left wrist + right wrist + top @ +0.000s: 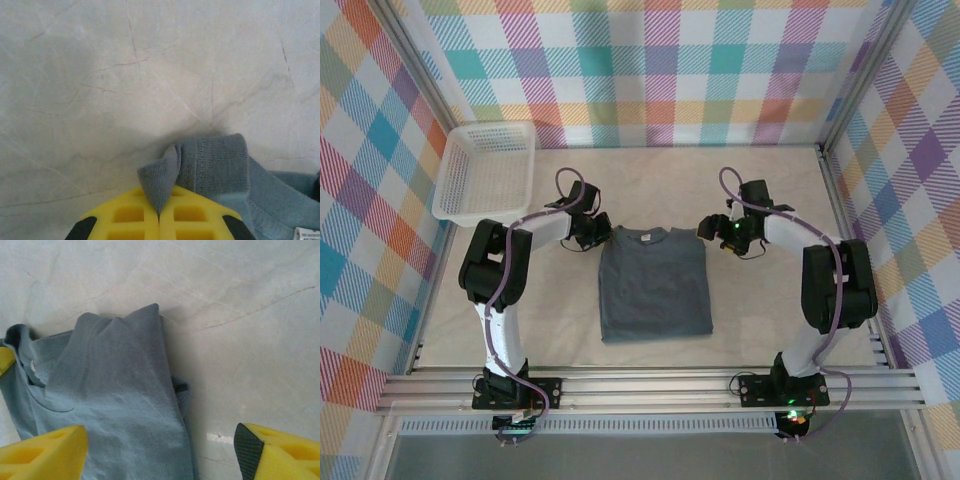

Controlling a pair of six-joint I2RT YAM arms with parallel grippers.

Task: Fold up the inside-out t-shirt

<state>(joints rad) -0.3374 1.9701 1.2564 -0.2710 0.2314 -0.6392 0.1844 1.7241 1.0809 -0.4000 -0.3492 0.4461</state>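
Note:
The slate-grey t-shirt lies folded into a narrow rectangle at the table's middle, collar toward the back. My left gripper sits at its back left corner, shut on a pinch of the t-shirt's edge between yellow fingers. At the back right corner my right gripper stands open over the t-shirt. One yellow finger is above the cloth, the other above bare table, and nothing is held between them.
A white mesh basket rests at the back left, partly on the table edge. The table has a pale, marble-veined top. Checkered walls enclose the back and both sides. A metal rail runs along the near edge.

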